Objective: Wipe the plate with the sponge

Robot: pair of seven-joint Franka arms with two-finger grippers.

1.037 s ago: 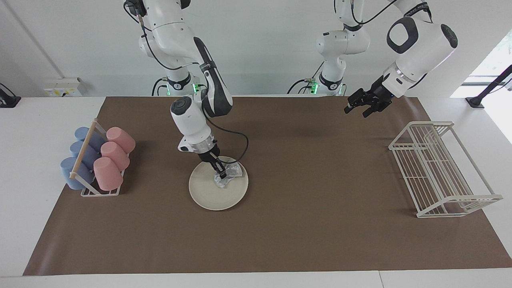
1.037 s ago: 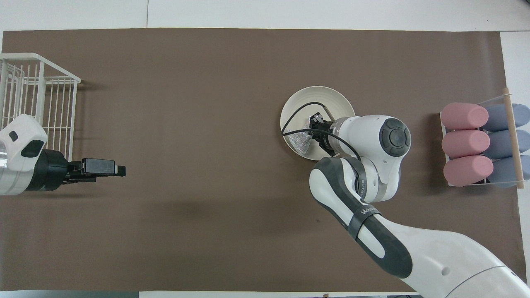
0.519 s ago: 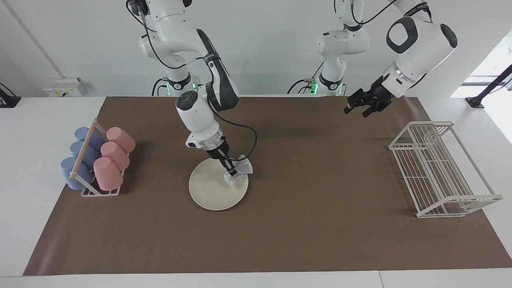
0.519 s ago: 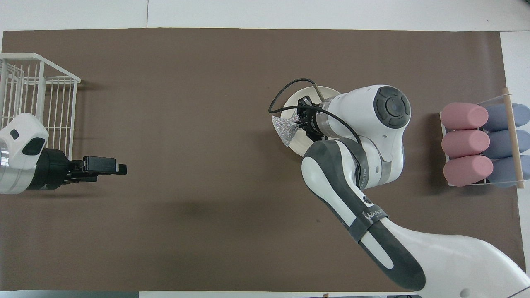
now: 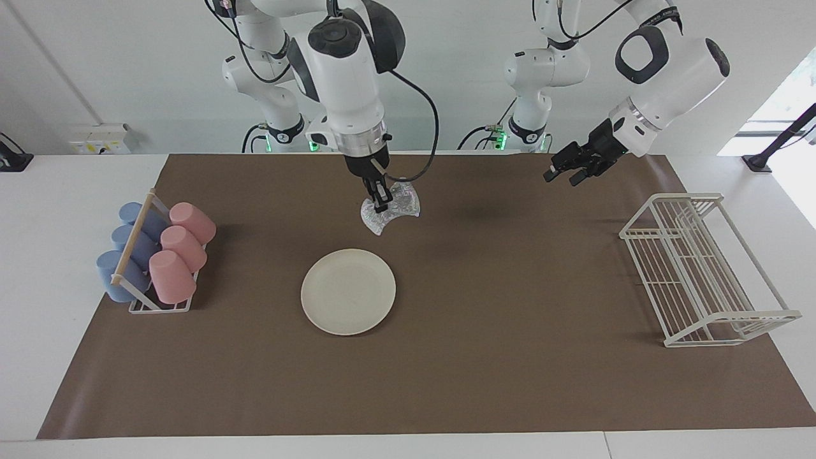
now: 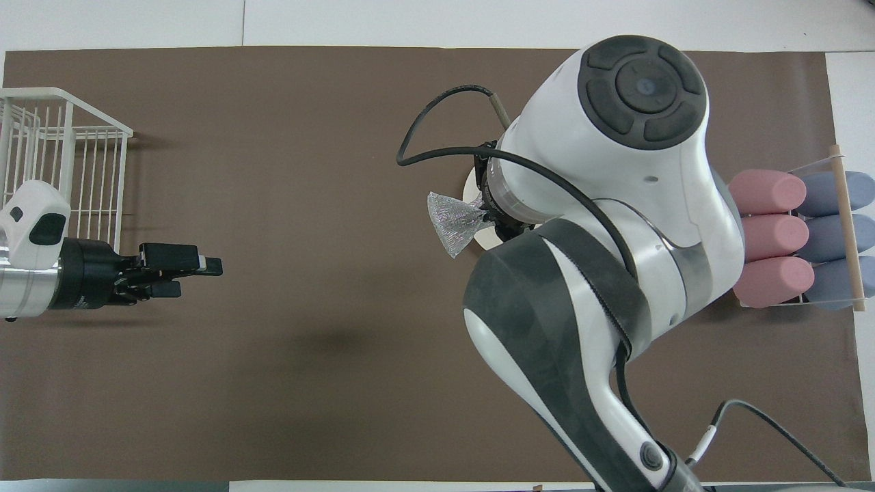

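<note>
The cream-white plate (image 5: 348, 291) lies bare on the brown mat. In the overhead view my right arm covers nearly all of it, and only a sliver of its rim (image 6: 470, 195) shows. My right gripper (image 5: 380, 203) hangs high in the air, shut on the silvery crinkled sponge (image 5: 392, 215). Seen from overhead, the sponge (image 6: 452, 222) is over the plate's edge toward the left arm's end. My left gripper (image 5: 561, 171) waits open and holds nothing, raised over the mat near the wire rack, and in the overhead view my left gripper (image 6: 198, 273) points toward the table's middle.
A white wire rack (image 5: 701, 268) stands at the left arm's end of the mat. A small stand with pink and blue cups (image 5: 153, 255) lying on their sides sits at the right arm's end. The brown mat (image 5: 510, 357) covers most of the table.
My right gripper has lifted the sponge off the plate and risen high above it. The plate stays in place, now bare. The left gripper has barely shifted.
</note>
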